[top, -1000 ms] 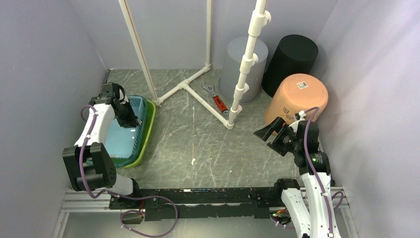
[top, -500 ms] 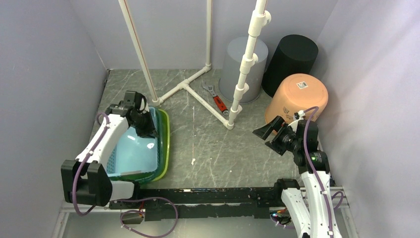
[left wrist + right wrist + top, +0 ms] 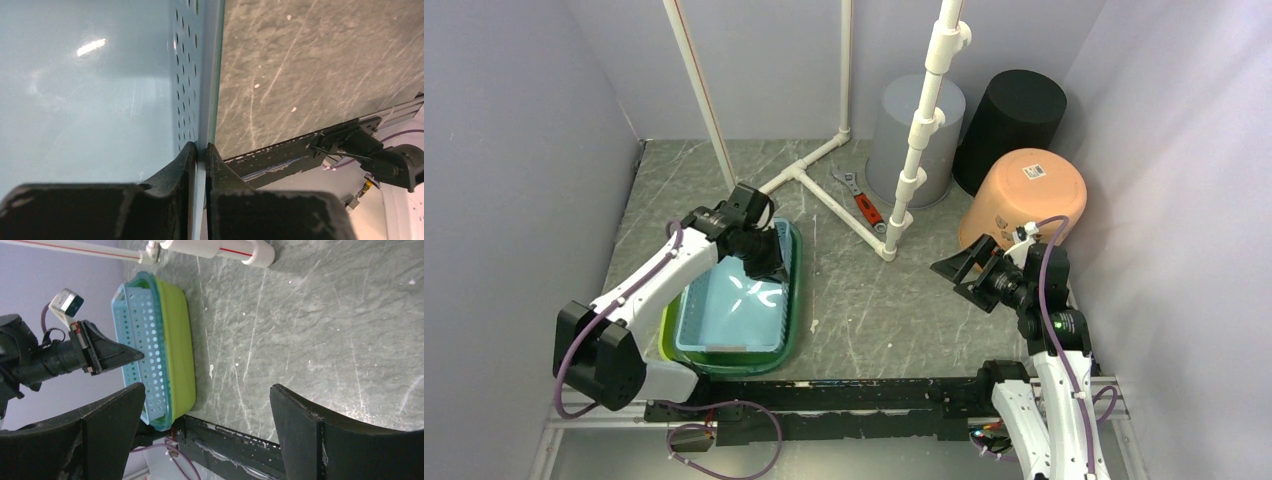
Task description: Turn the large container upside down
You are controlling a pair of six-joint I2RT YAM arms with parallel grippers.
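The large container (image 3: 797, 292) is a lime-green tub, standing open side up at the left front of the floor. A light-blue perforated basket (image 3: 734, 305) is nested inside it. My left gripper (image 3: 764, 262) is shut on the far right part of the blue wall. In the left wrist view the gripper (image 3: 201, 146) pinches that wall (image 3: 187, 75), with the green edge right beside the outer finger. My right gripper (image 3: 964, 275) hovers wide open and empty at the right. The right wrist view shows the right gripper (image 3: 207, 390), the tub (image 3: 177, 340) and the basket (image 3: 142, 330) beyond it.
A white PVC pipe frame (image 3: 824, 195) crosses the back of the floor, with a red-handled wrench (image 3: 864, 207) beside it. Upside-down grey (image 3: 914, 130), black (image 3: 1014, 120) and orange (image 3: 1029, 195) bins stand at the back right. A black rail (image 3: 854, 392) runs along the near edge.
My left arm has dragged the nested tub and basket from the left wall rightward toward the middle, turning them. The right arm has barely moved.
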